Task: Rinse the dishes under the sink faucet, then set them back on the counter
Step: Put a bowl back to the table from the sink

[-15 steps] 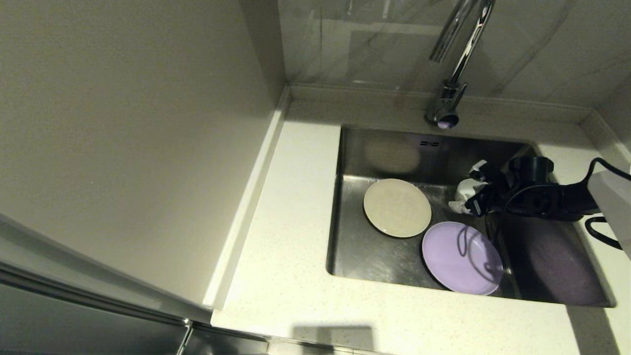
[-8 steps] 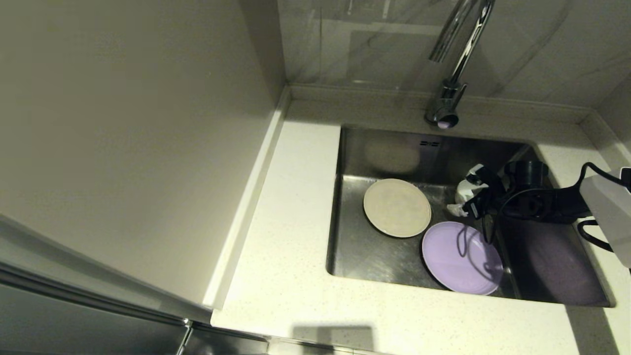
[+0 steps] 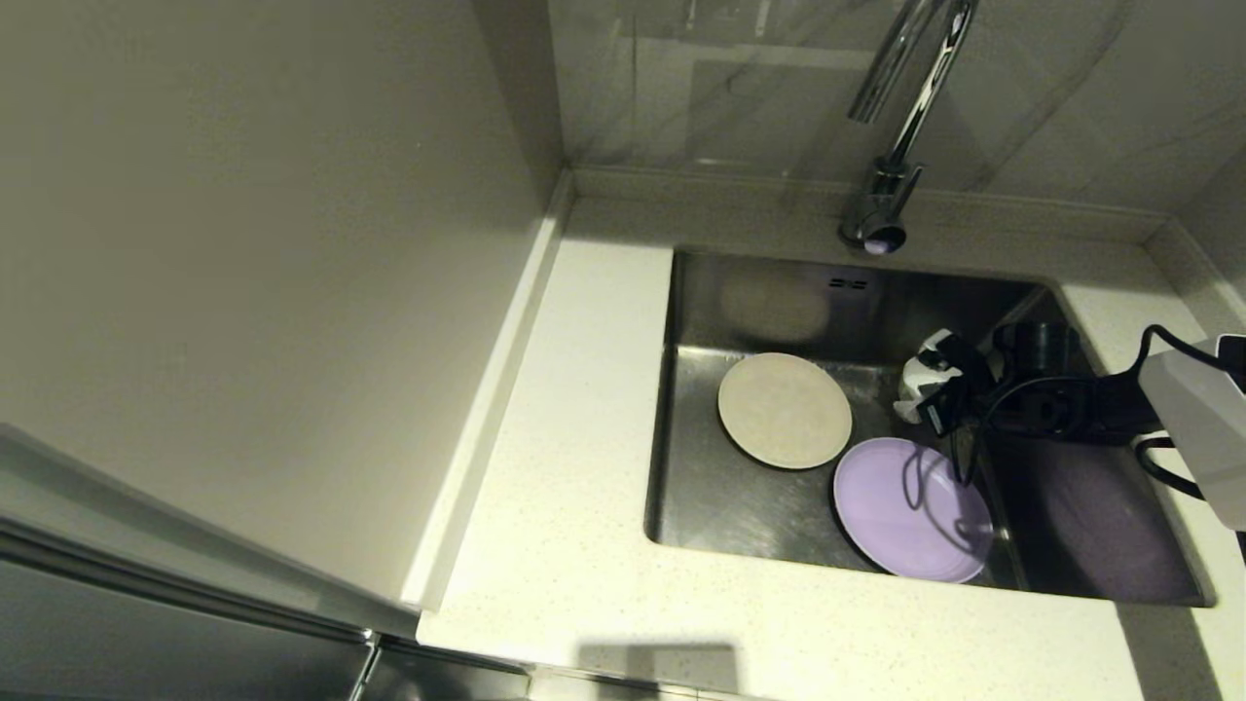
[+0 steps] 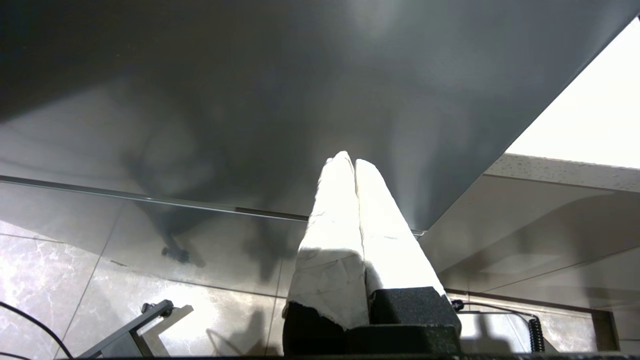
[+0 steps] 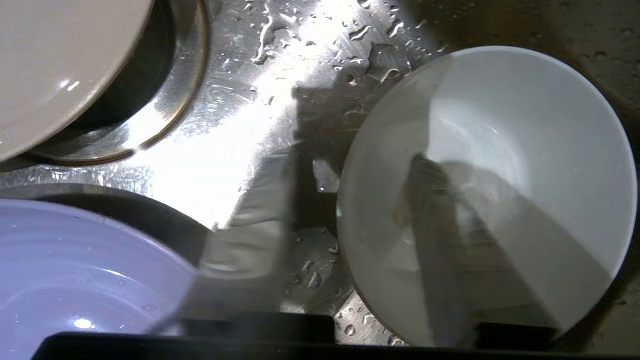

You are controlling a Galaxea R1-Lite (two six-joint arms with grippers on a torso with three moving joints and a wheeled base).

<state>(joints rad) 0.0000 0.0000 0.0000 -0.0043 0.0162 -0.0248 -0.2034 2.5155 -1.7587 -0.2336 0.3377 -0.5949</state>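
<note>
The sink (image 3: 740, 506) holds all three dishes. A cream-beige plate (image 3: 785, 409) lies flat on its floor, and beside it lies the lilac plate (image 3: 912, 508), nearer the front. The small white bowl (image 3: 913, 382) stands upright at the back right of the basin. My right gripper (image 3: 923, 394) is down in the sink at the bowl, closing. In the right wrist view one of its fingers (image 5: 440, 240) is inside the bowl (image 5: 525, 150) and the other is outside the rim. The chrome faucet (image 3: 896, 127) rises behind the sink. My left gripper (image 4: 352, 162) is shut on nothing, parked low by a cabinet front.
Off-white counter (image 3: 574, 467) surrounds the sink, with a tall wall panel on the left and a low raised back edge (image 3: 740, 185). The cream plate (image 5: 60, 60) half covers the drain strainer (image 5: 165, 75). The lilac plate (image 5: 75, 280) lies close to the outer finger. Water drops wet the sink floor.
My right arm has drawn slightly to the left and sunk lower into the sink, settling the gripper over the bowl's rim. The plates have not moved.
</note>
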